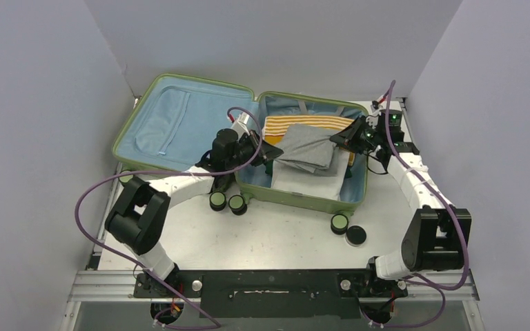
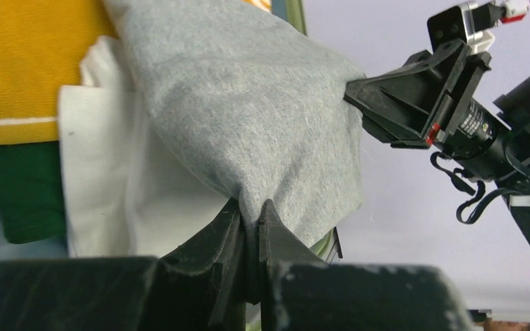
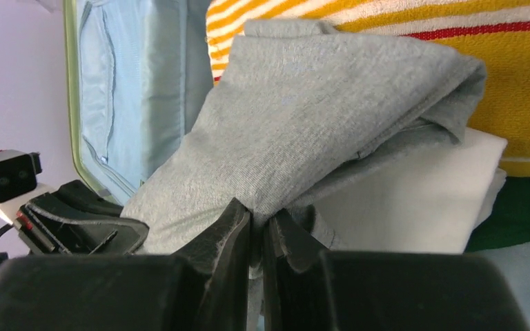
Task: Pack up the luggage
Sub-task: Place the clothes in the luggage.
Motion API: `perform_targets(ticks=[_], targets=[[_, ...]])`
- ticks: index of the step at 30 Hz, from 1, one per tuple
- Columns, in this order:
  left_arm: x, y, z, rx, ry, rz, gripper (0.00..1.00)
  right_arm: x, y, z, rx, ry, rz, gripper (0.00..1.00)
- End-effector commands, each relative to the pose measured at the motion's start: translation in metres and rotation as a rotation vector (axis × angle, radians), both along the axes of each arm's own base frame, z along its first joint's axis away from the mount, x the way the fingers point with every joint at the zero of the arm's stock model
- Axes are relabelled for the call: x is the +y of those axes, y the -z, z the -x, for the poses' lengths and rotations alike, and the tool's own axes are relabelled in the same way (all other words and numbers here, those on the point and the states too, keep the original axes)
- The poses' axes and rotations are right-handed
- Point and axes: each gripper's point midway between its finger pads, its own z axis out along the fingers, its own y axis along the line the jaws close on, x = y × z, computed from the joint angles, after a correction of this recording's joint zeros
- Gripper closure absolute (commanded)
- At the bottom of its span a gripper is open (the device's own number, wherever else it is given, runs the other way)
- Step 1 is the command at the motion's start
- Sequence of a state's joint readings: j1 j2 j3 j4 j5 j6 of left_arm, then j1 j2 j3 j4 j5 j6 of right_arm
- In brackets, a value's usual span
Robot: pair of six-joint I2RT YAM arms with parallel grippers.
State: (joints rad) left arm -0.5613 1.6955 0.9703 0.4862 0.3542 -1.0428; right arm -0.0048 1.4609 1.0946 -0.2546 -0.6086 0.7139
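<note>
Grip: left gripper (image 2: 252, 219) and right gripper (image 3: 259, 226) each clamped tight on opposite ends of grey folded jersey garment (image 1: 308, 148) | where: over white folded cloth (image 1: 310, 183), in right half of open light-green hard-shell suitcase (image 1: 297, 198) | advice: lower both ends level, then release.

The grey garment (image 1: 308, 148) covers the middle of the yellow striped cloth (image 1: 293, 124) and the far part of the white cloth (image 1: 310, 183). A dark green cloth (image 2: 24, 196) lies mostly hidden under the white one. Grey folds sit in the pinching tips of the left gripper (image 2: 250, 210) and the right gripper (image 3: 257, 217). The clothes cover most of the floor in the right half of the luggage (image 1: 297, 200).
</note>
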Motion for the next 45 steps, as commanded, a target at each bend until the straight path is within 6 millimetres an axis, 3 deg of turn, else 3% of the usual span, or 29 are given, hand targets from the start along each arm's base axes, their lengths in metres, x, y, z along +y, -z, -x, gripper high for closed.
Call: perform_targets(ticks=[1, 8, 19, 20, 23, 25, 27, 29, 31, 33, 37, 39, 42, 45], targets=[[0.001, -0.045, 0.009, -0.149, -0.005, -0.023, 1.00, -0.030, -0.046, -0.008, -0.146, 0.119, 0.108, 1.00], [0.001, 0.018, 0.026, -0.051, 0.005, -0.102, 1.00, -0.037, 0.002, 0.015, -0.032, 0.133, 0.123, 1.00], [0.015, 0.063, 0.035, -0.043, -0.012, -0.285, 1.00, -0.049, 0.040, 0.045, 0.060, 0.166, 0.197, 1.00], [0.015, 0.066, 0.037, -0.040, -0.005, -0.293, 0.95, -0.053, 0.040, 0.046, 0.064, 0.174, 0.213, 0.97], [0.015, 0.065, 0.039, -0.041, 0.011, -0.306, 0.67, -0.061, 0.033, 0.048, 0.069, 0.196, 0.258, 0.52], [0.020, 0.059, 0.039, -0.058, 0.006, -0.334, 0.51, -0.068, 0.025, 0.048, 0.066, 0.222, 0.292, 0.32], [0.028, 0.049, 0.037, -0.080, -0.013, -0.347, 0.40, -0.075, 0.018, 0.050, 0.069, 0.247, 0.334, 0.23], [0.036, 0.039, 0.036, -0.099, -0.030, -0.364, 0.31, -0.078, 0.009, 0.050, 0.057, 0.264, 0.367, 0.20], [0.044, 0.028, 0.034, -0.130, -0.042, -0.389, 0.27, -0.073, -0.008, 0.050, 0.001, 0.249, 0.375, 0.19], [0.051, 0.015, 0.031, -0.164, -0.065, -0.422, 0.25, -0.050, -0.024, 0.050, -0.084, 0.165, 0.346, 0.23], [0.039, -0.019, 0.029, -0.257, -0.029, -0.356, 0.29, 0.002, -0.033, 0.059, -0.171, -0.036, 0.224, 0.56], [0.022, -0.032, 0.030, -0.288, 0.023, -0.284, 0.34, 0.016, -0.022, 0.064, -0.160, -0.094, 0.189, 0.68], [-0.004, -0.036, 0.034, -0.296, 0.105, -0.213, 0.43, 0.021, 0.008, 0.070, -0.093, -0.121, 0.177, 0.74], [-0.021, -0.014, 0.032, -0.263, 0.138, -0.216, 0.52, 0.017, 0.049, 0.079, 0.005, -0.107, 0.187, 0.76]])
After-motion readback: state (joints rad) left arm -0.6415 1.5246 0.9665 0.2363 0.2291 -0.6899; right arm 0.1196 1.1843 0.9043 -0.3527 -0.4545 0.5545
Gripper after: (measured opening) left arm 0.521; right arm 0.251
